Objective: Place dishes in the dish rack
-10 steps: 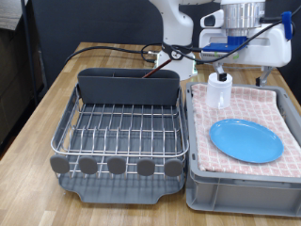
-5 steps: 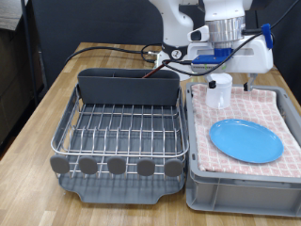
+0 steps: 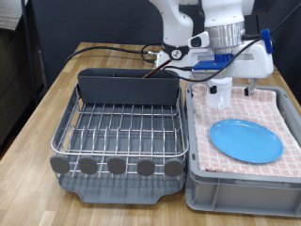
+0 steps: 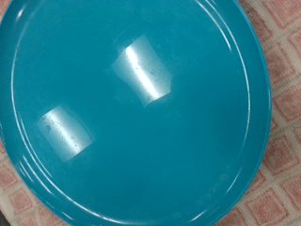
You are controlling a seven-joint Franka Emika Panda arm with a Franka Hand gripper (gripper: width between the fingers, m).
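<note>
We are looking at the opening of the job: the silver wire grid dish rack on its dark grey plastic tray (image 3: 118, 132) is standing bare of dishes, so nothing appears to have been moved across yet. The round flat light-blue plate (image 3: 245, 140) is lying flat on the pink checked towel (image 3: 268, 105) that is lining the grey plastic crate (image 3: 240, 184), at about three o'clock from the rack in the exterior view. The small white handled mug (image 3: 219, 91) is standing upright on the same towel, at roughly eleven o'clock from the plate and apart from it.

We are hovering the arm above the crate, over the mug and the far side of the towel, and the pincer itself is showing in the exterior view, released. The wrist view is filled almost wholly by the plate (image 4: 132, 108), with slivers of towel (image 4: 282, 179) at the edges, so we judge that we are lining up on the plate as the first dish. A reddish-brown wooden handle is showing above the rack's utensil holder.

A flat plate offers little to grip, so we judge that taking it calls for reaching its rim. Both containers are sitting side by side on the wooden surface (image 3: 42, 108).
</note>
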